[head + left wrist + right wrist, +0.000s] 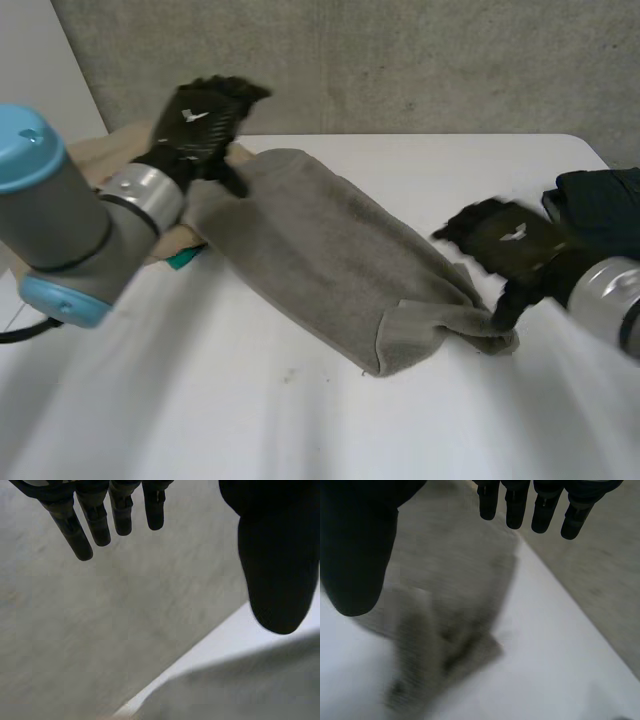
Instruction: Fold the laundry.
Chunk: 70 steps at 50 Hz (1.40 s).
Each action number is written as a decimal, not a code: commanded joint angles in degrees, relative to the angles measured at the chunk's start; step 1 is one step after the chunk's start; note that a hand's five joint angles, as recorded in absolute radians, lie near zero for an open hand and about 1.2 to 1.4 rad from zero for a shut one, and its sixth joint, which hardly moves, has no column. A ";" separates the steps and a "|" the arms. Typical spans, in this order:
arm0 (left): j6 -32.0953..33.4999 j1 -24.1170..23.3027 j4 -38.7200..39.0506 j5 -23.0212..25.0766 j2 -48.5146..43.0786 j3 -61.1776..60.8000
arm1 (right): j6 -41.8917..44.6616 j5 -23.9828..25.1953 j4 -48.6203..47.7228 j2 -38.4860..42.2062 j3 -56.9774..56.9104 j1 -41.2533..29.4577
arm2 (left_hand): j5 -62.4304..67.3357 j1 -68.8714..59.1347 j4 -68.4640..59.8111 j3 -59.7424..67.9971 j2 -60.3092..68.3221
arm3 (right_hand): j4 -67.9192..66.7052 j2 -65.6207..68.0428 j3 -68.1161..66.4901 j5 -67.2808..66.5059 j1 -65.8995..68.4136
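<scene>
Grey towel, soft fuzzy terry, lies diagonally across middle of smooth white table, folded into a long thick band w/ rumpled flap at near end. Left robot hand hangs over far end, fingers straight, released. Right robot hand just beside rumpled end, fingers straight & spread, grasping nothing. Dark clothes at table's right edge.

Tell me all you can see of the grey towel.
The towel is grey, terry-like cloth, folded into a long band lying flat and diagonal on the white table. Its far end lies by the open left hand. Its near end is rumpled, beside the open right hand. Neither hand grips it.
</scene>
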<state>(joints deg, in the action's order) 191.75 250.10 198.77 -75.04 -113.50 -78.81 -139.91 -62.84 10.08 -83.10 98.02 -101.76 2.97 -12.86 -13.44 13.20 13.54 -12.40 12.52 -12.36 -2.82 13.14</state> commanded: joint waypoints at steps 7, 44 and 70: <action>15.76 11.55 -6.02 10.00 -19.36 13.05 | 1.57 -11.33 -13.07 17.69 -3.70 -16.09 | 7.84 -7.94 -7.37 7.60 7.27 | -10.29 10.16 -10.32 -9.86 9.54; 15.76 10.76 -6.56 5.52 -22.65 20.55 | 0.96 -17.06 -15.10 5.69 -5.47 -9.96 | 67.03 -67.14 -66.56 66.80 66.46 | -67.60 67.48 -67.64 -67.18 66.86; 10.49 7.34 -26.24 4.02 21.14 7.27 | 1.48 -6.07 9.34 -7.08 -25.95 11.58 | 67.03 -67.14 -66.56 66.80 66.46 | -67.60 67.48 -67.64 -67.18 66.86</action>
<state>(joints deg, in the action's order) 201.18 258.10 178.33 -70.85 -90.75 -72.55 -138.53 -70.74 17.78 -91.06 72.75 -91.03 56.98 -64.64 -68.61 68.33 68.48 -68.65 67.18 -68.17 -56.35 64.95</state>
